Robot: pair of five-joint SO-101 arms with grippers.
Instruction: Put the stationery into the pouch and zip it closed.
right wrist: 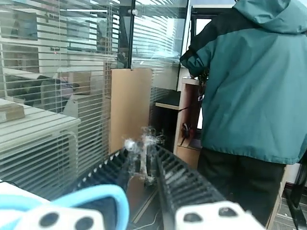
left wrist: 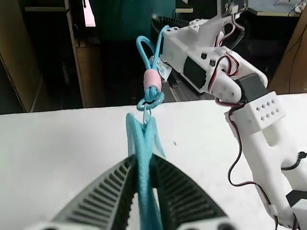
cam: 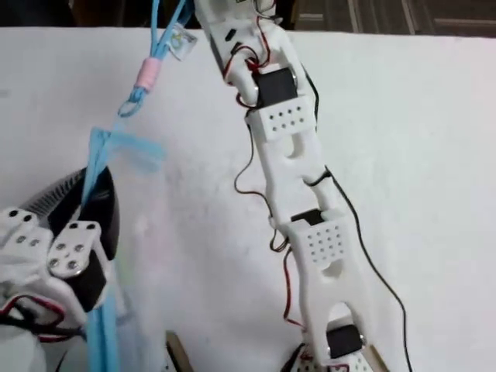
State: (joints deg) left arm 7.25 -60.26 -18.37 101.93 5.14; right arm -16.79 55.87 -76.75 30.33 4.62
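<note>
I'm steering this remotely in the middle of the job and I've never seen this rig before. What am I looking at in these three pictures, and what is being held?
You are looking at two small white robot arms at a white table. The high view looks down from a fixed camera. The other two pictures come from a camera on each arm's wrist. In the left wrist view, the left gripper is shut on the edge of a blue pouch. From the pouch a blue cord with a pink bead runs up to the right gripper. The right wrist view looks past that gripper into the room. I cannot tell whether it actually clamps the cord.
</note>
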